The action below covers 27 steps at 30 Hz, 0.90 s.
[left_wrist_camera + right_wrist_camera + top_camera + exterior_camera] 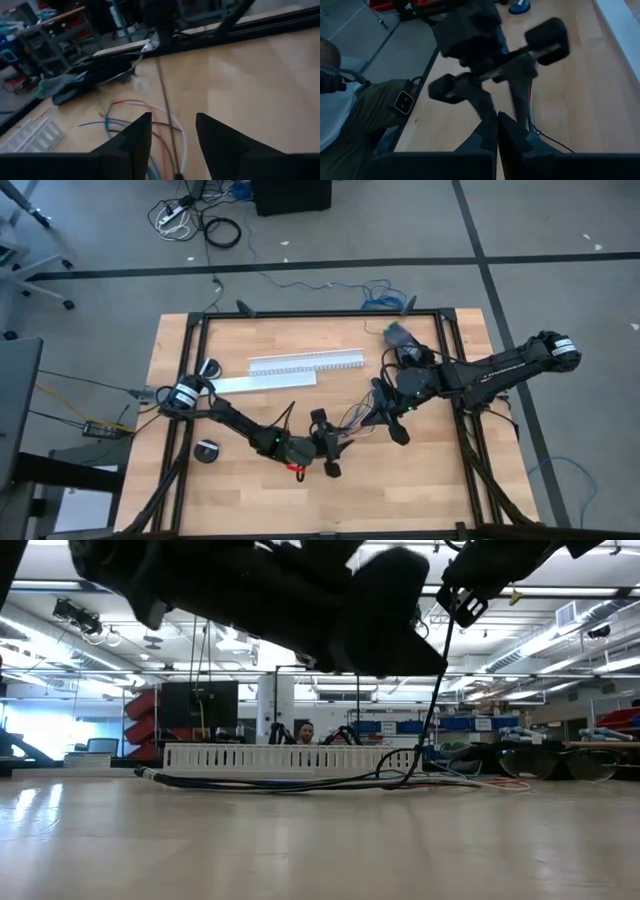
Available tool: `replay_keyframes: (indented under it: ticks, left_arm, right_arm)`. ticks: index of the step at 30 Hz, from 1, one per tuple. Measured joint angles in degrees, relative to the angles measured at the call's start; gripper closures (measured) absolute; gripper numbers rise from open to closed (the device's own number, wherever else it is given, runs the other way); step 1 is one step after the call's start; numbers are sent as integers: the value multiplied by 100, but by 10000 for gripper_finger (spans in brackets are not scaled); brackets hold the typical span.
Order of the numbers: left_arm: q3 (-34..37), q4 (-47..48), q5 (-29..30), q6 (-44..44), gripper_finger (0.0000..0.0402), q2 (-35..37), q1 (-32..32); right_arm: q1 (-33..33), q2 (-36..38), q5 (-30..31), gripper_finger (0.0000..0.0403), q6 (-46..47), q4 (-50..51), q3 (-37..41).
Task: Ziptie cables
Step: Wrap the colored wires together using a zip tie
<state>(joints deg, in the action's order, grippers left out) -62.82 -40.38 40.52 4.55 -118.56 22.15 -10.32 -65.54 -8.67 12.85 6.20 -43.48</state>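
The cables (352, 418) are thin grey, blue and orange wires that lie looped on the table between my two grippers, seen close in the left wrist view (125, 125). The ziptie (437, 690) is a thin black strip that slants from my right gripper down to the table. My right gripper (497, 125) is shut and raised over the table's middle (370, 418). My left gripper (172, 135) is open just left of it (343, 438), raised over the table. Its fingers stand on either side of the ziptie's lower stretch (167, 115) and touch nothing that shows. My right gripper holds the ziptie by its upper end (453, 615), pinched between the two shut fingers. The fingers themselves hide the exact spot. The strip hangs below them at a slant, and its lower end (412, 772) rests on the table among the cables.
The white slotted channel (303, 364) lies toward the far edge, with a thick black cord (250, 780) in front of it. A grey-green pouch (400, 335) sits at the far right. Black round pieces (207, 450) lie at the left. A person's sleeve (365, 115) shows beyond the table edge.
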Motion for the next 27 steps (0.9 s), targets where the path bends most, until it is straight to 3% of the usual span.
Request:
replay_keyframes:
  ticks: [16,27]
  left_arm:
    - [-25,116,-154,-276,256,0,-153]
    - [-27,167,-166,-264,291,0,-159]
  right_arm:
    - [10,2,-28,402,-108,-226,0]
    - [23,2,-28,402,-114,-247,0]
